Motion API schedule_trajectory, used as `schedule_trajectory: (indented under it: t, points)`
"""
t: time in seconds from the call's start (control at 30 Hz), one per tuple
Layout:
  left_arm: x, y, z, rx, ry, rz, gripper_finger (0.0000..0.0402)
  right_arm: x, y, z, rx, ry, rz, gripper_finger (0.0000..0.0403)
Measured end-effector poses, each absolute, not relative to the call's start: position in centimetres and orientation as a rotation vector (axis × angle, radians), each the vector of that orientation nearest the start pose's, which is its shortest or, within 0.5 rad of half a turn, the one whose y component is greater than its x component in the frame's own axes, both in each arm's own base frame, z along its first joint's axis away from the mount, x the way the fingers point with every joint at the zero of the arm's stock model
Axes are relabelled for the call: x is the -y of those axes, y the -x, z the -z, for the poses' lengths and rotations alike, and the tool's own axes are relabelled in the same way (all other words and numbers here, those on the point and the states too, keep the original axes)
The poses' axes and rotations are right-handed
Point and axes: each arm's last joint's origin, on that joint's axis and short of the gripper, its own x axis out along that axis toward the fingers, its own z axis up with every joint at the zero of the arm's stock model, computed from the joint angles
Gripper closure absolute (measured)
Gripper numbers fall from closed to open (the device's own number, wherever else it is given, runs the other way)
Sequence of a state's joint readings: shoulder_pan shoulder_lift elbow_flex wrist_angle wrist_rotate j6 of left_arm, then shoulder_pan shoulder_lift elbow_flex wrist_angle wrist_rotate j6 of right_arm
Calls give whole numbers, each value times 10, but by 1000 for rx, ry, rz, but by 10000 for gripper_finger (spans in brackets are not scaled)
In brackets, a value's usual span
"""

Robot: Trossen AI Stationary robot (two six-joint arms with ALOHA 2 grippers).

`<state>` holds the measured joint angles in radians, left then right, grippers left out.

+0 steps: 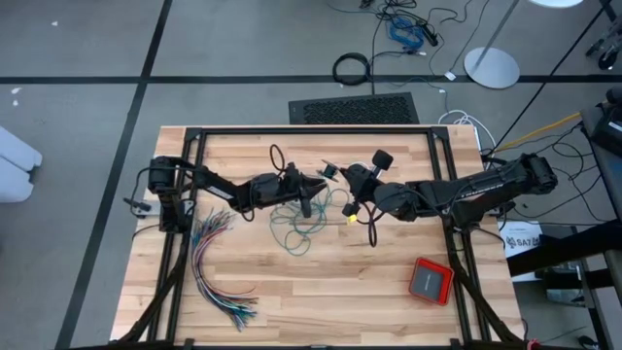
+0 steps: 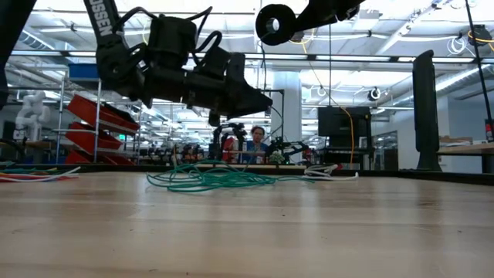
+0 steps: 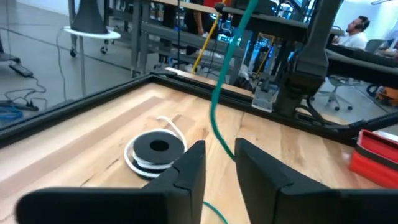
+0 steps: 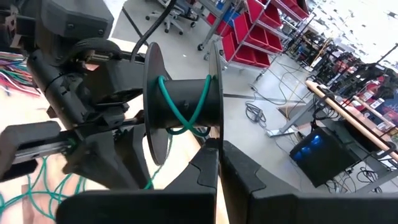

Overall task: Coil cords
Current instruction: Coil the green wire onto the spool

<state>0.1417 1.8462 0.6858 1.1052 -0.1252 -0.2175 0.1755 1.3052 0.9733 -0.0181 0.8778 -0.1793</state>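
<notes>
A: Teal cord (image 1: 303, 222) is a loose tangle mid-table, toward the far edge. 1 strand runs up to the spool (image 4: 181, 102) pinched in the right gripper (image 4: 217, 163).

B: Left gripper (image 3: 219, 163)?

A: Narrow gap, strand running through it. Cord looks light, limp and snag-prone. I'd hold the slack run near the spool.

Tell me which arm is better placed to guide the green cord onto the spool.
Left: the left gripper, fingers open, straddles the green cord; the right gripper holds the spool, a few turns on it.
</notes>
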Motion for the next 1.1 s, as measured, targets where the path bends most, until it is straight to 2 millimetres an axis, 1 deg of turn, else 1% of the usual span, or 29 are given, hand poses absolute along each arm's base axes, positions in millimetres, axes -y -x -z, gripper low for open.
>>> schedule_trajectory:
  t: [0.17,0.27,0.3,0.53,0.9,1.0,1.1]
  points:
    - [-52,-339,-155,-18,173,-284,355,-28,-283,-305,-369,342,655,403]
    - [-50,-340,-155,-21,145,-270,387,-28,-283,-305,-369,342,654,403]
    - [-48,-341,-155,-27,134,-254,393,-28,-283,-305,-368,341,654,403]
    - [-29,-344,-152,-77,38,-186,399,-24,-283,-305,-374,347,664,403]
    - [12,-358,-165,-75,-187,-67,400,-23,-283,-304,-388,357,663,403]
    - [20,-359,-167,-73,-246,-76,401,-23,-283,-304,-391,359,662,403]
    - [24,-362,-170,-85,-267,-86,401,-23,-283,-304,-394,361,662,403]
